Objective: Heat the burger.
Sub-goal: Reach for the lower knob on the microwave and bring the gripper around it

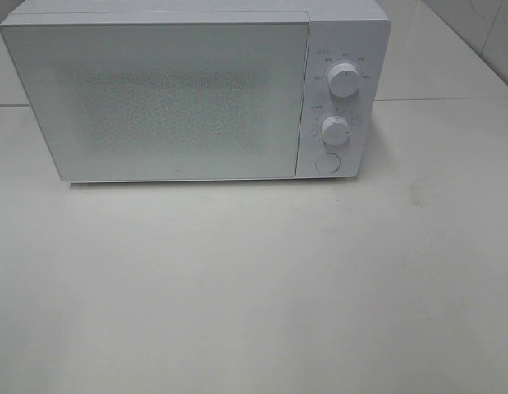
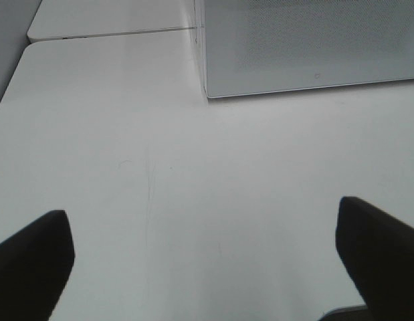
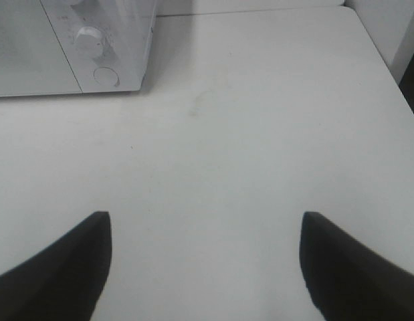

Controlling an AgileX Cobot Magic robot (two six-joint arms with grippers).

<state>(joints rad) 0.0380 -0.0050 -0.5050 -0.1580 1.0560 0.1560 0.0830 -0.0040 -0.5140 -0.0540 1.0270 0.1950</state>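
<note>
While tilted down over the table [image 1: 237,287], left gripper [image 2: 201,214] and right gripper [image 3: 205,217] gape empty.

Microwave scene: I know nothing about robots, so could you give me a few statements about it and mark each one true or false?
1. The microwave has its door shut. True.
2. A burger sits on the table in front of it. False: no burger shows in any view.
3. The left gripper is open and holds nothing. True.
4. The right gripper is shut on a plate. False: it is open and empty, above the table.
5. The microwave's panel has two knobs above a round button. True.
</note>
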